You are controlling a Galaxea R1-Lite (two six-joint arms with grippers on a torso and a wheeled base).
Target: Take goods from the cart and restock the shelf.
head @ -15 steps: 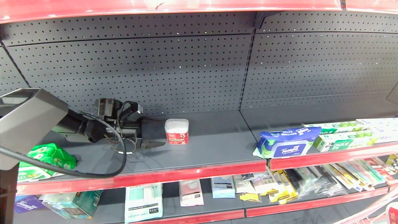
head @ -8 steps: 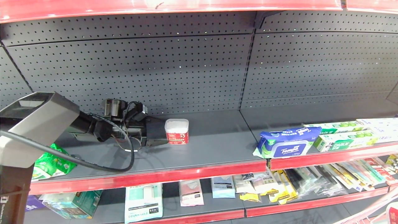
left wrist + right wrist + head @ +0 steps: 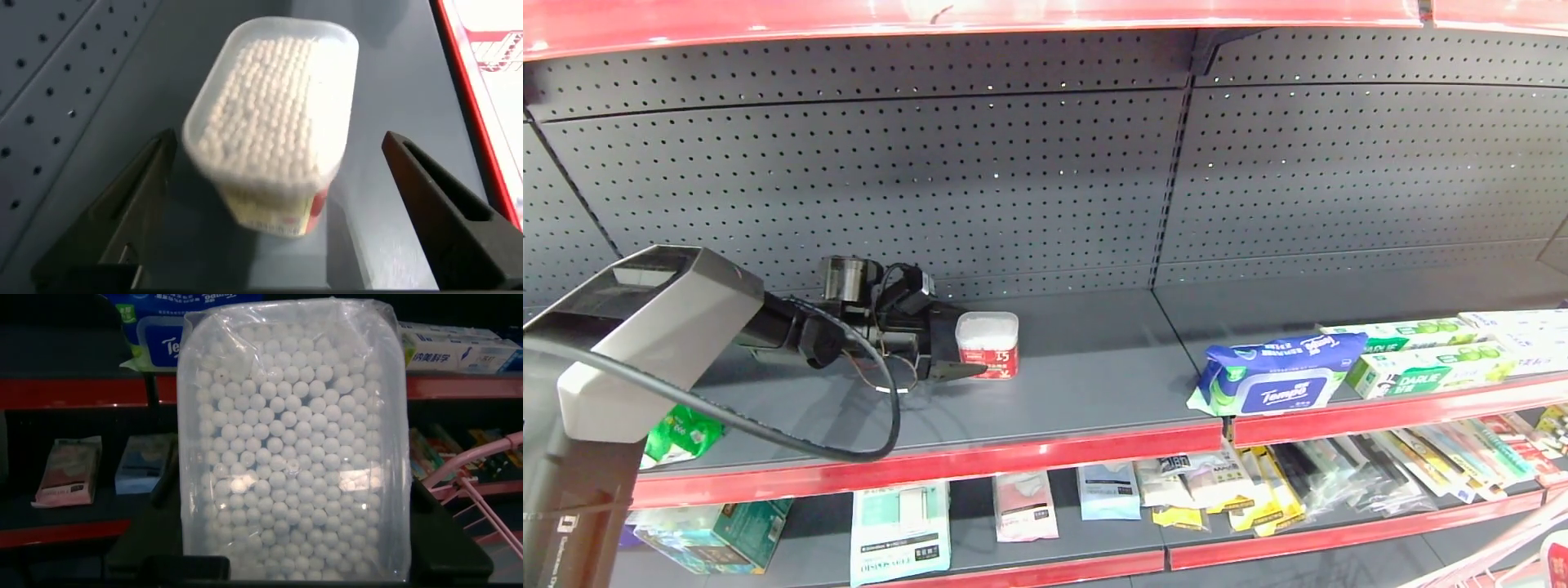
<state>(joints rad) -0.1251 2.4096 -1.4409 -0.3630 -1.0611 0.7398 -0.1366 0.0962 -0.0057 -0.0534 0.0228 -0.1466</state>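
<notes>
We are straddling the shelved clear plastic swab tub, left pincer wide. Our right pincer is gripping a clear tub of white swabs, yet unshelved.

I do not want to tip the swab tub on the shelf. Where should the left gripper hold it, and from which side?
Hold the tub by its two long sides, at mid-height, coming level from its short end on the robot's left. It stands upright, oblong; the open left gripper has a finger beside each long side, so closing there should probably hold.
</notes>
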